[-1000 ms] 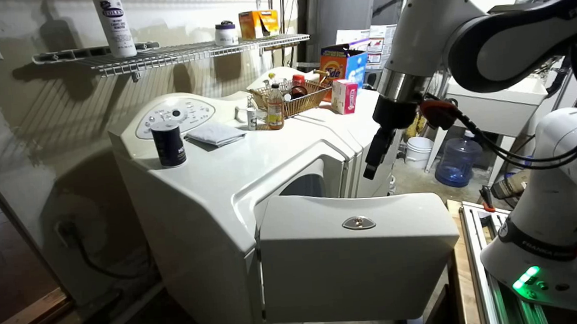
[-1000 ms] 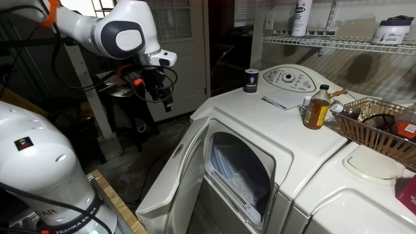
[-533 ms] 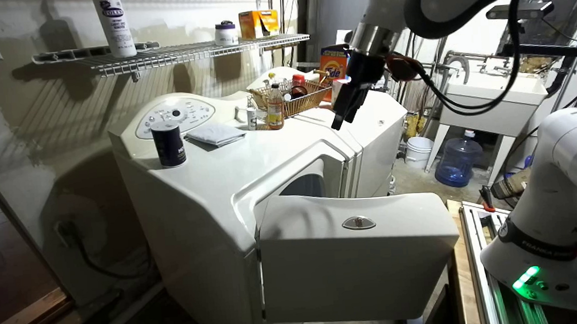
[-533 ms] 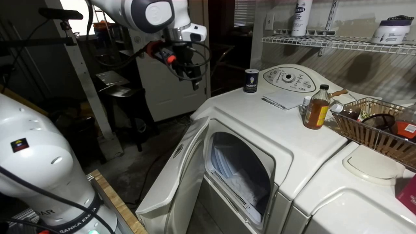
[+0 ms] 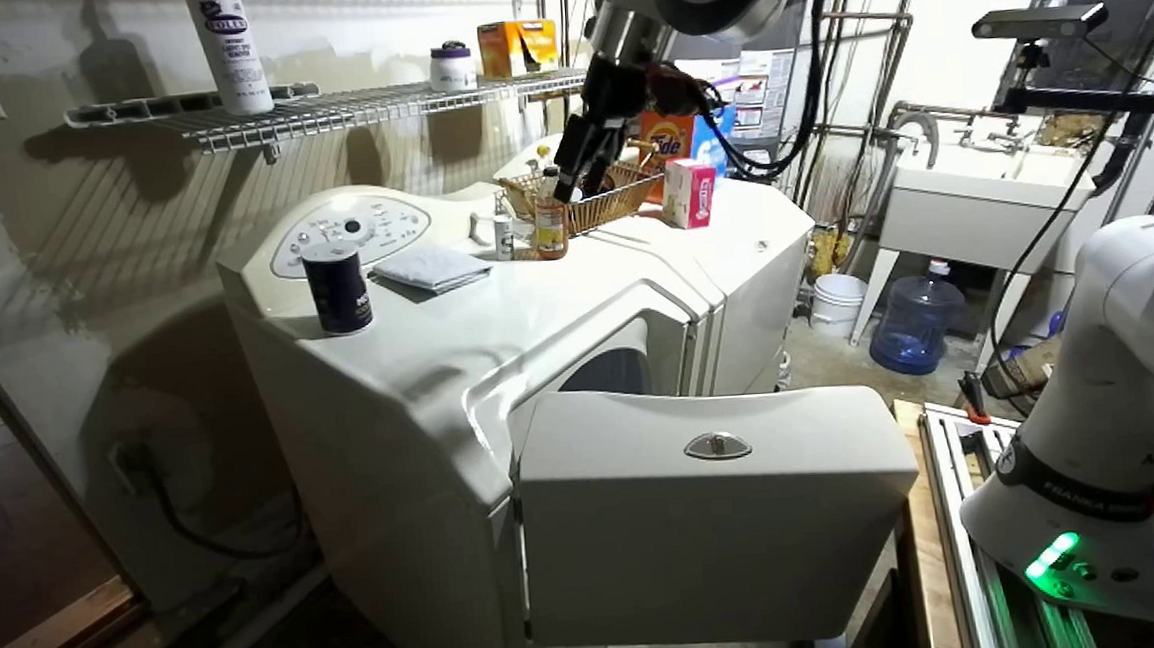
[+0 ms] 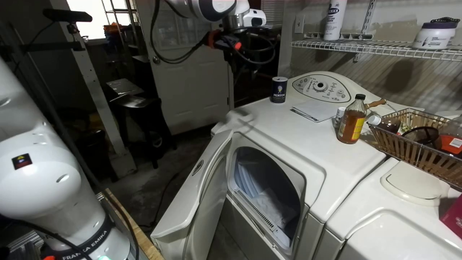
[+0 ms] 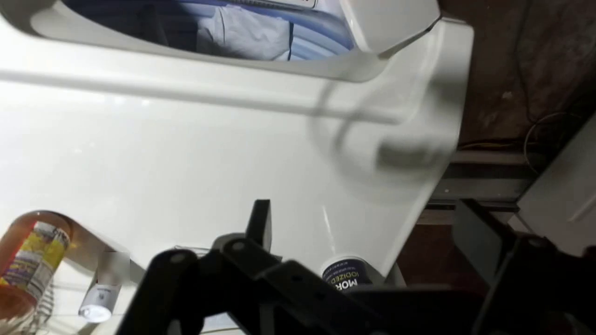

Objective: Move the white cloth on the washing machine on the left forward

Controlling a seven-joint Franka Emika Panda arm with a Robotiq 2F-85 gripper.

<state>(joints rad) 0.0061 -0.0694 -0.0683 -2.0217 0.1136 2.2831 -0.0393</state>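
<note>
The white cloth lies flat and folded on top of the white washing machine, by its control panel, in both exterior views: cloth (image 5: 431,269), (image 6: 313,109); machine (image 5: 409,364), (image 6: 267,117). In the wrist view the machine top (image 7: 186,153) fills much of the picture, and my gripper hides most of the cloth (image 7: 219,322). My gripper (image 7: 362,209) is open, with nothing between its fingers. In an exterior view the gripper (image 5: 581,185) hangs in the air, apart from the cloth. It is dark against the doorway in an exterior view (image 6: 242,70).
A dark blue can (image 5: 338,291) stands beside the cloth. An amber bottle (image 6: 352,122) and a small white bottle (image 5: 503,234) stand on its other side, near a wicker basket (image 6: 408,151). The machine's door (image 5: 720,536) hangs open. A wire shelf (image 5: 403,104) is above.
My arm has swung toward the machine, leftward and up in an exterior view and rightward and up in an exterior view. Its shadow now falls on the machine top. The cloth has not moved.
</note>
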